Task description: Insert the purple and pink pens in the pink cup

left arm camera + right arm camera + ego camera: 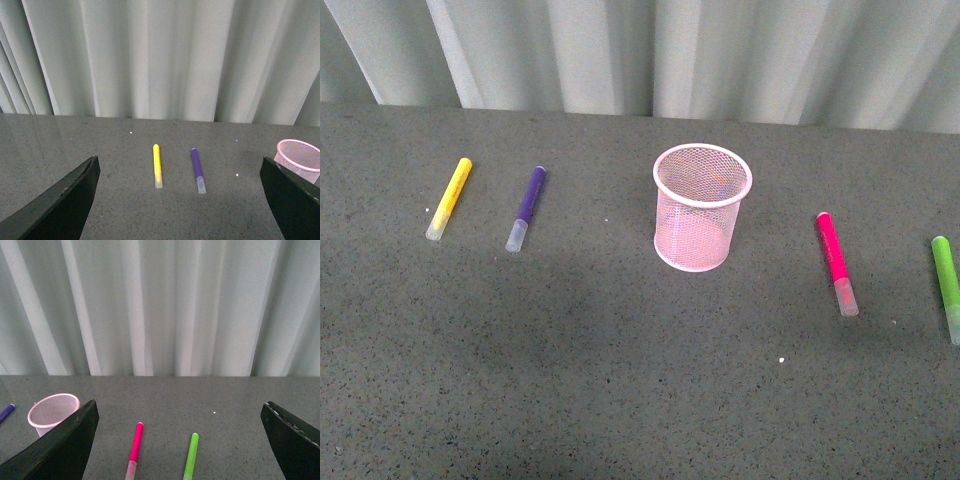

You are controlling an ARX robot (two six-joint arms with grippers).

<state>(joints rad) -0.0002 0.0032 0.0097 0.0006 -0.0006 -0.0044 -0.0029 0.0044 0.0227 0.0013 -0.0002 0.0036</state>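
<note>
My left gripper (179, 158) and right gripper (179, 402) gape wide, empty. Purple pen (526, 208) lies flat left of the upright pink cup (702, 228), pink pen (837, 262) right; light, stiff, likely slick, I'd pinch each mid-barrel

Front cam looks down, wrist cams low, fwd-facing, all share pink cup (701, 232)

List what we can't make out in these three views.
- Green plastic marker: cap end cut off by frame edges in the front and right wrist views.
- Pale-pink wire-mesh cup: base hidden behind black gripper fingers in both wrist views.
- Dark purple marker: only its tip shows at the right wrist view's edge.
</note>
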